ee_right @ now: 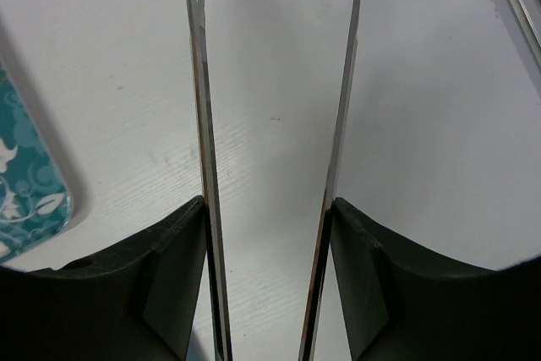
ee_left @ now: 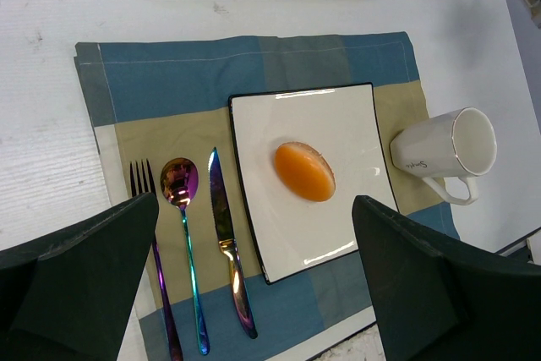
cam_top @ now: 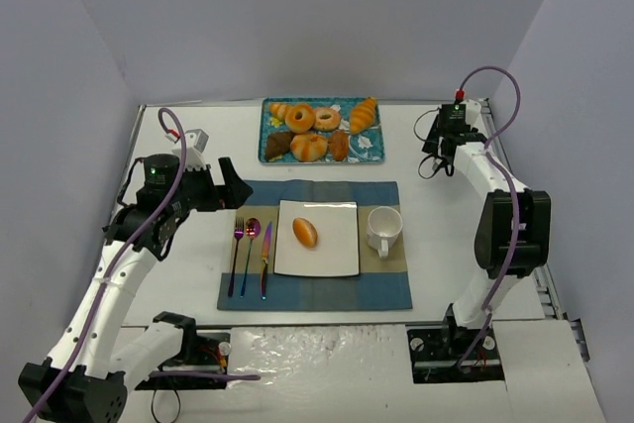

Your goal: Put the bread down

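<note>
The bread (cam_top: 305,232) is a small golden-orange oval roll lying on the white square plate (cam_top: 337,245), slightly left of the plate's middle. The left wrist view shows the bread (ee_left: 304,172) on the plate (ee_left: 338,116) from above. My left gripper (cam_top: 226,185) hovers over the placemat's left part, open, with nothing between its fingers (ee_left: 93,268). My right gripper (cam_top: 434,163) is at the back right, over bare table beside the tray. It is shut on a pair of metal tongs (ee_right: 199,82), whose two thin blades run forward along the fingers (ee_right: 177,268).
A teal tray (cam_top: 322,101) of doughnuts and pastries stands at the back centre; its corner (ee_right: 25,183) shows left of the tongs. On the blue and tan placemat (cam_top: 317,291) lie a fork (cam_top: 236,255), spoon (cam_top: 250,250) and knife (cam_top: 265,260). A white cup (cam_top: 383,229) stands right of the plate.
</note>
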